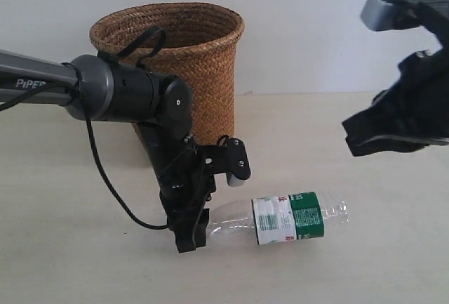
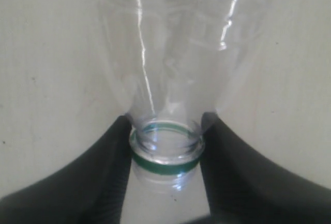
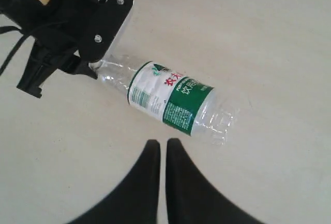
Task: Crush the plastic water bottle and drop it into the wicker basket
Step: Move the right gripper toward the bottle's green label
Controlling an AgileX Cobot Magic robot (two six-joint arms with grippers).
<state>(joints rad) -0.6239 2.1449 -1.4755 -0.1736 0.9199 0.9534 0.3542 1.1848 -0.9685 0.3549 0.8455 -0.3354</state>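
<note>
The plastic bottle (image 1: 280, 217) lies on its side on the table (image 1: 365, 269), in front of the wicker basket (image 1: 210, 72) and a little apart from it, with the neck pointing toward the left arm. The left gripper (image 1: 191, 237) is closed on this neck: in the left wrist view its two black fingers (image 2: 98, 172) press on both sides just at the green ring (image 2: 165, 166). The mouth looks open, no cap is seen on it. The right gripper (image 3: 163, 144) hangs above the bottle, well apart from it, with its fingers almost together and nothing between them. The bottle seems empty, so I judge it is very light and will slide or roll easily on the smooth table. The clear wall is thin and soft and should fold under pressure, and without a cap the air can go out. The neck is the stiff part, so it is a good place for holding. The middle, around the label (image 3: 168, 97), and the ribbed bottom end are the better places for squeezing. The plastic is smooth and may slip from the fingers, and it may spring back a little after crushing.
</note>
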